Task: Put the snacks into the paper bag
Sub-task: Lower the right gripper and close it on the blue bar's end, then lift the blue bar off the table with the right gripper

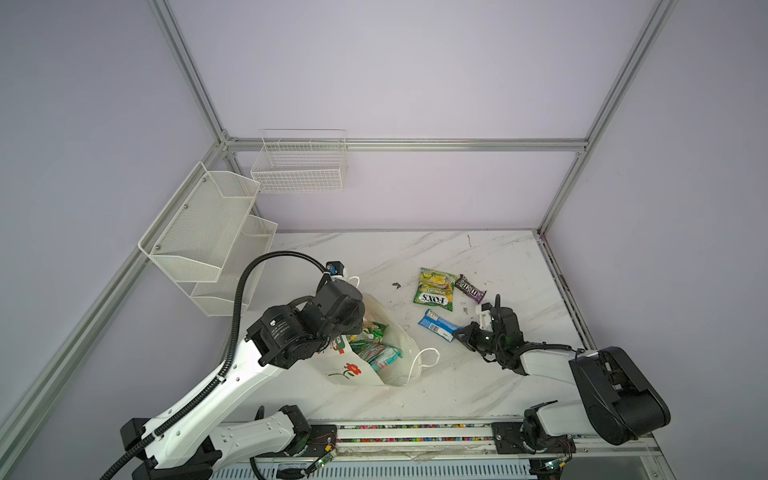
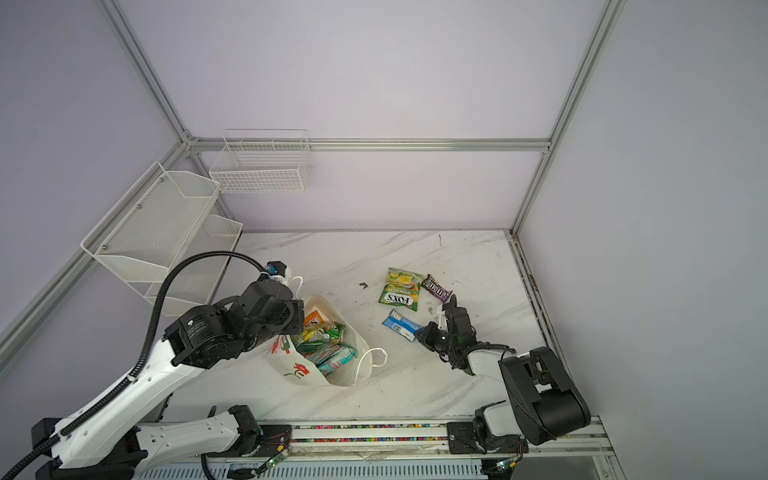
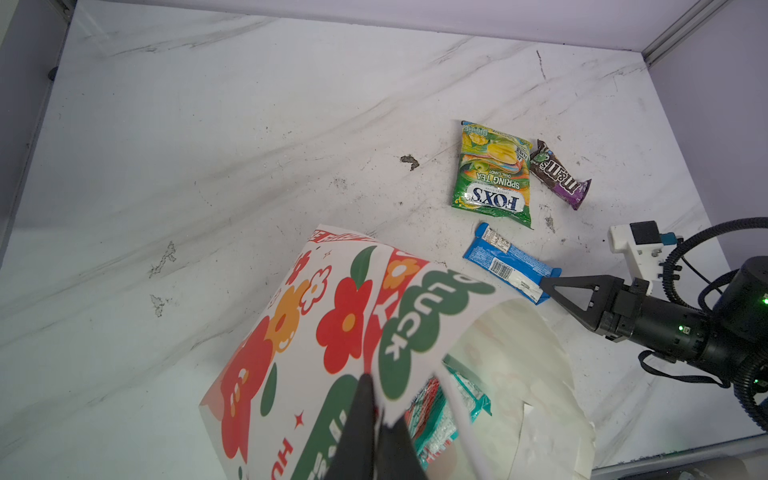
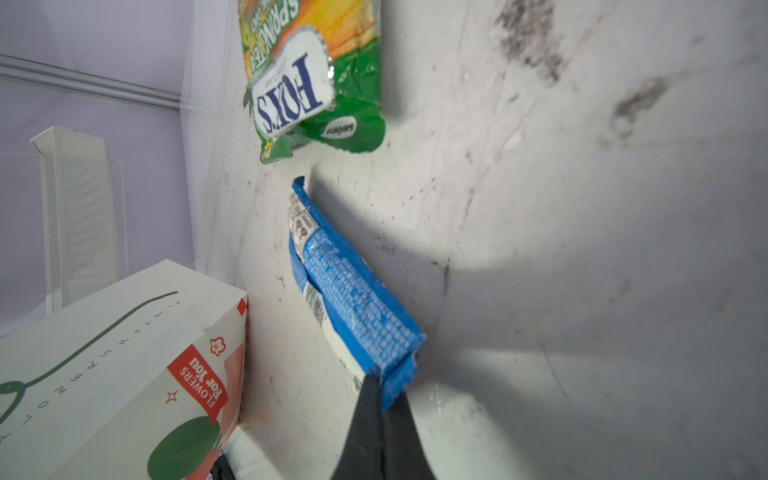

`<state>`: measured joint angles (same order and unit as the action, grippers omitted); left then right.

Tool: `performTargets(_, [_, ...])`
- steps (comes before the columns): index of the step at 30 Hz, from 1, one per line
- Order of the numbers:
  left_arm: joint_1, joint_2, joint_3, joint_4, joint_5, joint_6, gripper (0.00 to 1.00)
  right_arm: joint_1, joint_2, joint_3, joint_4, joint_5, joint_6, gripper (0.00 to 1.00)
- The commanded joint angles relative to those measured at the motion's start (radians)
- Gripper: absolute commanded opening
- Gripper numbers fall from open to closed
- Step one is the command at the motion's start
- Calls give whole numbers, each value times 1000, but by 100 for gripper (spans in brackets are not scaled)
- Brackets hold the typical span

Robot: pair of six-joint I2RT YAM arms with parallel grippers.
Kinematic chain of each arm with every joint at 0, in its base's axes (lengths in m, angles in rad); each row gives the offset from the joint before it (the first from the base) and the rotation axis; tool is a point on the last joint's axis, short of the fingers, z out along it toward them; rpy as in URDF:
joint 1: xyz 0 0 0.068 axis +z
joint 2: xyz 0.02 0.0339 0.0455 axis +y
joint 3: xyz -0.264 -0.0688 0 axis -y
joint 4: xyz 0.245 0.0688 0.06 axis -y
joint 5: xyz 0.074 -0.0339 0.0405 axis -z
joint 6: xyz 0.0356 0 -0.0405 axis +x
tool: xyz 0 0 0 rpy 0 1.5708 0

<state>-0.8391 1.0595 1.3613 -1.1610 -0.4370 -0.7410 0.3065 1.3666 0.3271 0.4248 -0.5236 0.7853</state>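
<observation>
Both extended, closed: left gripper (image 3: 377,409), right gripper (image 4: 385,395)

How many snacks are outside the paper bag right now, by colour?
Green-yellow Fox's packet: 1
Dark brown-purple M&M's packet: 1
Blue bar wrapper: 1, one end pinched in the right gripper
Total: 3
Packets inside the paper bag overlap, so they are not counted.

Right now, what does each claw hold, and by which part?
Left claw: bag, by its rim. Right claw: blue bar, by its end.
</observation>
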Motion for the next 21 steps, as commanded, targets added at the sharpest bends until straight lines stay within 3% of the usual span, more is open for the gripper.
performTargets(1, [0,-23,-14,107,-19,-18,0,-5,-52,-7,0,-26,8,0])
performTargets(21, [0,-7,-5,111,-13,-18,0,-4,-286,19,-30,-108,17,0])
